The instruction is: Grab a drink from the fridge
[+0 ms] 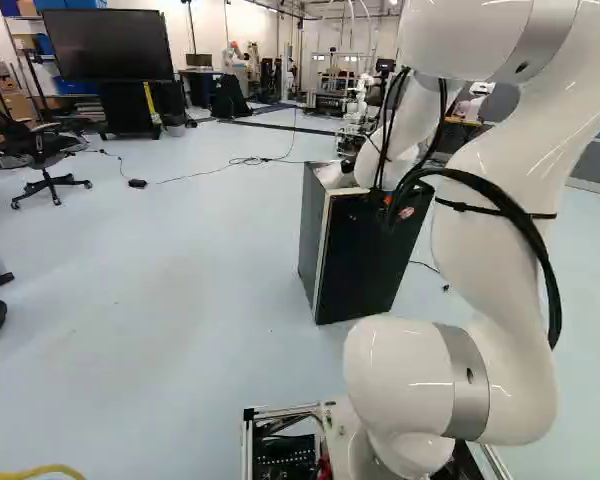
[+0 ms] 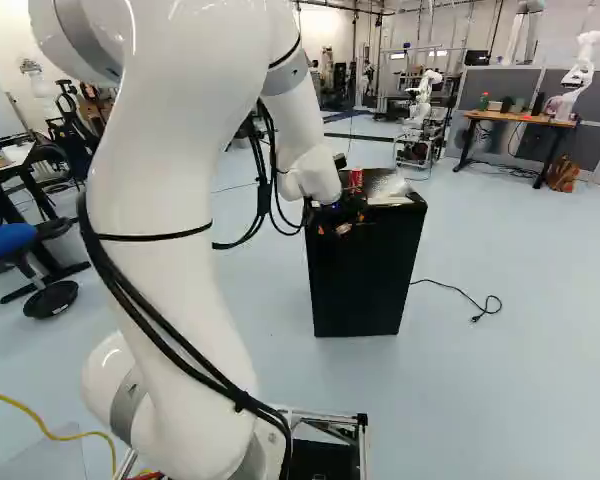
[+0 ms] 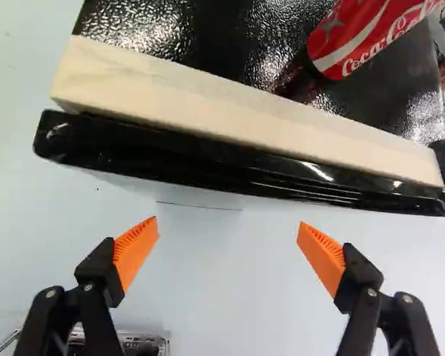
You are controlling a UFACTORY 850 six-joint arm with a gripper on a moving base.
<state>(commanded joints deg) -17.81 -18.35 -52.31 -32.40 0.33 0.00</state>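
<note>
A robotics lab; another robot (image 2: 577, 80), wheeled chair (image 1: 38, 143), large screen (image 1: 105, 45).

In left base view, large flat screen (image 1: 107, 45) stood toward far left; black office chair (image 1: 42, 144) sat nearer. Yellow cable (image 1: 35, 471) curved across bottom-left corner. In right base view, blue-seated chair (image 2: 7, 240) stood at left. At far right, wood-topped table (image 2: 525, 120) held green bottle (image 2: 484, 101) and white robot arm (image 2: 580, 75), gray partition (image 2: 502, 84) behind, brown bag (image 2: 563, 174) beside table leg.
</note>
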